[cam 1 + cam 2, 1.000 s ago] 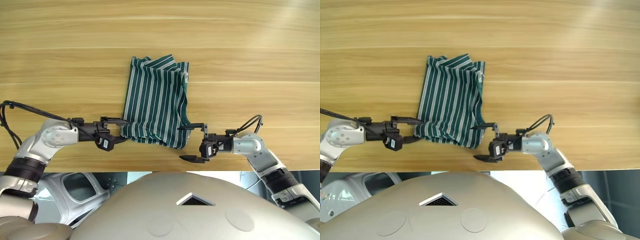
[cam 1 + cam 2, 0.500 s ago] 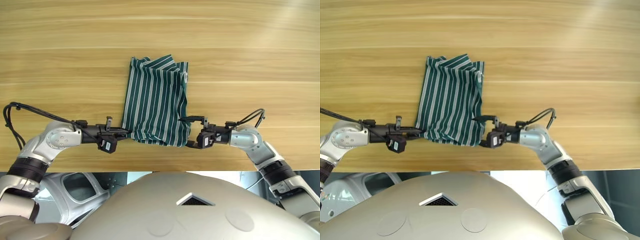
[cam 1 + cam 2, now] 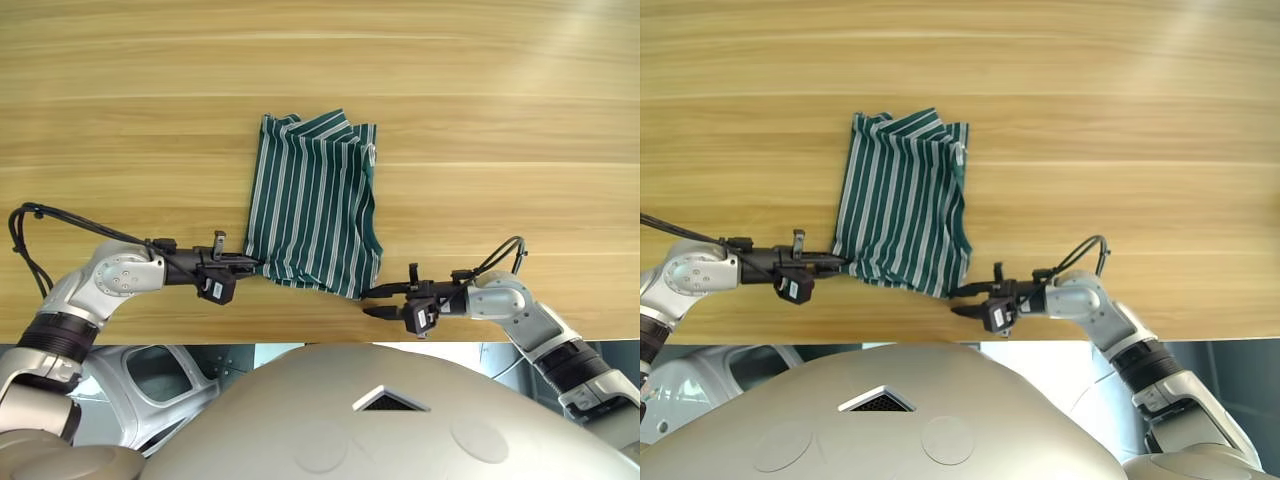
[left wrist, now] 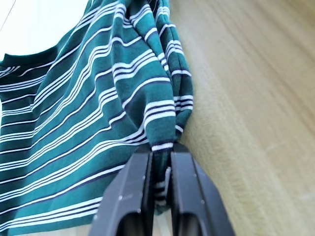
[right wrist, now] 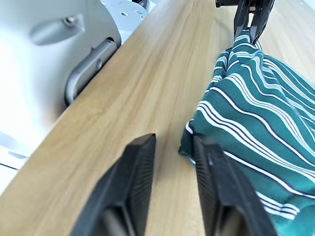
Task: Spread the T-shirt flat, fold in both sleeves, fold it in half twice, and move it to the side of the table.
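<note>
Bright, even light, soft shadows, pale glare on table (image 3: 560, 40)

The T-shirt (image 3: 315, 205), dark green with thin white stripes, lies folded into a rough oblong on the table (image 3: 520, 120), its long side running from 6 to 12 o'clock. Its 12 o'clock edge is rumpled in layers. Its 7 o'clock corner is bunched and pinched in the left gripper (image 3: 255, 263).
</note>
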